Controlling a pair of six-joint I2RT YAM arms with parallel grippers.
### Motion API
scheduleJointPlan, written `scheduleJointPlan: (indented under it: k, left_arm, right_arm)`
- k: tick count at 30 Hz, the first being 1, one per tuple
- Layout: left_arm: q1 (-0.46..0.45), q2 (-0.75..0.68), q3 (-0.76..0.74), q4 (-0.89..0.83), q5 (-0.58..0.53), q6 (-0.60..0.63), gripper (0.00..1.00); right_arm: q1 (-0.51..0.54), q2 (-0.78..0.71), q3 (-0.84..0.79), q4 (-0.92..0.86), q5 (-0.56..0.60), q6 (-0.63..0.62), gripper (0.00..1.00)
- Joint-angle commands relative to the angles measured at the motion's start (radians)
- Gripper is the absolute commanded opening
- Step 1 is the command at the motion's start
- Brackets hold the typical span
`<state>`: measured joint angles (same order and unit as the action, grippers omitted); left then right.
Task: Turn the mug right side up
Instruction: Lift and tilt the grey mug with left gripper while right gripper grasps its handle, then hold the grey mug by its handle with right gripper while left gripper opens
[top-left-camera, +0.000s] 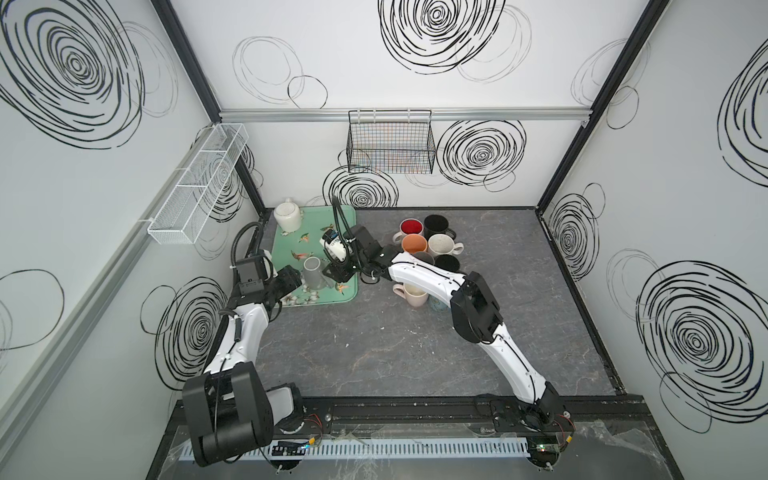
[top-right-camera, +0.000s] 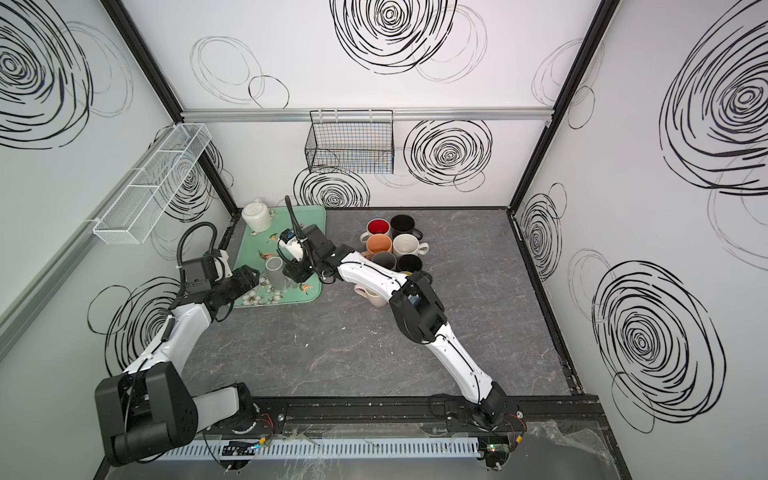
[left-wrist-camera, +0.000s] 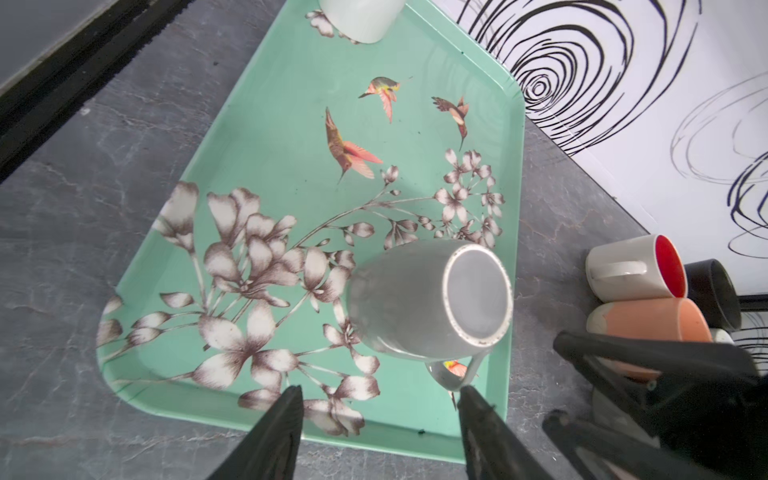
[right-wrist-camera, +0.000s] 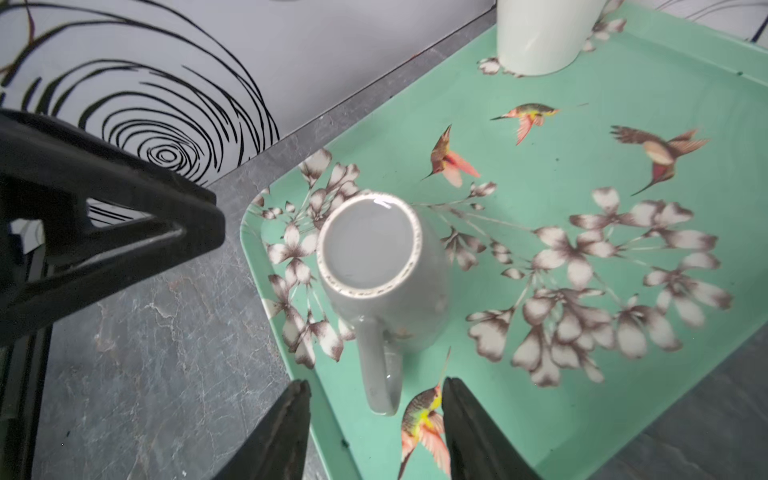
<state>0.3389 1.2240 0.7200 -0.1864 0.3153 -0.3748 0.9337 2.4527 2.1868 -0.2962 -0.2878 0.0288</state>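
Base-up near the front edge of the tray (left-wrist-camera: 270, 145), the mug (right-wrist-camera: 370, 245) is not yet grasped: left gripper (left-wrist-camera: 380, 390) and right gripper (right-wrist-camera: 376, 384) flank it, jaws apart and empty, so the right should probably close on the handle, then lift and flip.

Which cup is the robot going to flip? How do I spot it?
Find the green tray with birds and flowers on the left of the table. Two mugs stand on it: the white mug in the far corner, and the grey mug near the front edge. Pick the grey one, bottom up.
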Motion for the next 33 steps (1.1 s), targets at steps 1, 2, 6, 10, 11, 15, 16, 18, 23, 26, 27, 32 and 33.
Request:
scheduleJointPlan:
  k: [1, 2, 6, 10, 11, 15, 16, 18, 23, 26, 27, 32, 33]
  left_arm:
    - [0.014, -0.027, -0.019, -0.001, 0.022, 0.005, 0.64]
    - [0.017, -0.026, -0.02, -0.002, 0.023, 0.01, 0.64]
    - [0.032, -0.017, -0.022, -0.004, 0.035, 0.019, 0.64]
    - [0.037, -0.013, -0.021, -0.002, 0.04, 0.023, 0.64]
    - [0.038, -0.01, -0.021, 0.0, 0.041, 0.024, 0.64]
    - [0.038, 0.008, -0.022, 0.008, 0.041, 0.023, 0.65]
    - [0.038, 0.011, -0.022, 0.01, 0.041, 0.023, 0.64]
    - [0.038, 0.013, -0.023, 0.012, 0.04, 0.024, 0.65]
    - [0.039, 0.016, -0.022, 0.01, 0.043, 0.034, 0.64]
    - [0.04, 0.016, -0.024, 0.016, 0.056, 0.034, 0.65]
    - [0.04, 0.013, -0.025, 0.02, 0.061, 0.031, 0.65]
    - [0.04, -0.022, -0.047, 0.075, 0.101, -0.002, 0.64]
    - [0.04, -0.031, -0.054, 0.091, 0.112, -0.014, 0.65]
  right_arm:
    - [0.006, 0.045, 0.049, -0.074, 0.048, -0.015, 0.56]
    - [0.005, 0.061, 0.069, -0.08, 0.045, -0.018, 0.56]
    - [0.006, 0.121, 0.148, -0.118, 0.054, -0.038, 0.56]
    - [0.004, 0.168, 0.2, -0.133, 0.06, -0.053, 0.56]
    - [0.004, 0.177, 0.207, -0.129, 0.059, -0.056, 0.55]
    - [0.007, 0.195, 0.206, -0.092, 0.049, -0.072, 0.51]
    - [0.007, 0.198, 0.207, -0.085, 0.049, -0.073, 0.5]
    - [0.007, 0.203, 0.207, -0.072, 0.052, -0.079, 0.47]
    - [0.006, 0.209, 0.206, -0.061, 0.05, -0.11, 0.27]
    - [0.006, 0.194, 0.205, -0.073, 0.054, -0.134, 0.09]
    - [0.005, 0.187, 0.201, -0.076, 0.055, -0.14, 0.05]
    - [0.004, 0.09, 0.093, -0.004, 0.067, -0.167, 0.0]
    - [0.001, 0.067, 0.062, 0.02, 0.061, -0.167, 0.0]
